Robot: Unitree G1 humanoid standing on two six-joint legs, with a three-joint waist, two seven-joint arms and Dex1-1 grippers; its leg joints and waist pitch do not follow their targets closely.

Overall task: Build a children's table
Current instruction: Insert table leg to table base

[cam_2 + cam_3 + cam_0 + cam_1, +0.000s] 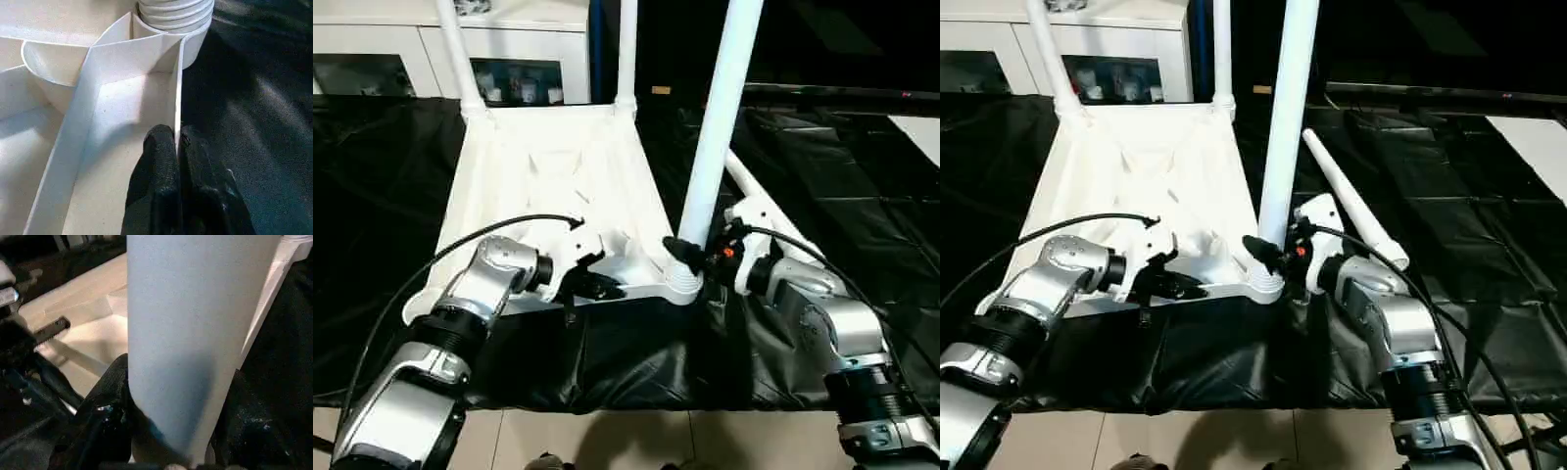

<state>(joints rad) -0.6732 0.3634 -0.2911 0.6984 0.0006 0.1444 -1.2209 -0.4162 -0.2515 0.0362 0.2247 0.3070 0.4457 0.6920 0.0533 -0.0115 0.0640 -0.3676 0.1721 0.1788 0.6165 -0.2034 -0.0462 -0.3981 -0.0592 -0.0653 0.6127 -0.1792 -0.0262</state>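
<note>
The children's table top (558,166) lies upside down on a black cloth, ribbed underside up. Two white legs (455,49) (626,49) stand upright in its far corner sockets. A third leg (720,117) stands upright in the near right corner socket (683,282). My right gripper (690,253) is shut on that leg just above the socket, with one finger (110,387) on each side of the tube. My left gripper (177,134) is shut on the thin wall of the top's near rim (178,88), left of that socket. A fourth leg (1351,211) lies loose on the cloth to the right.
The black cloth (862,206) covers the work surface around the top. Its front edge drops to a tiled floor (636,441). White cabinets (372,49) stand behind, and a white surface (920,132) shows at the far right. Cables loop over both forearms.
</note>
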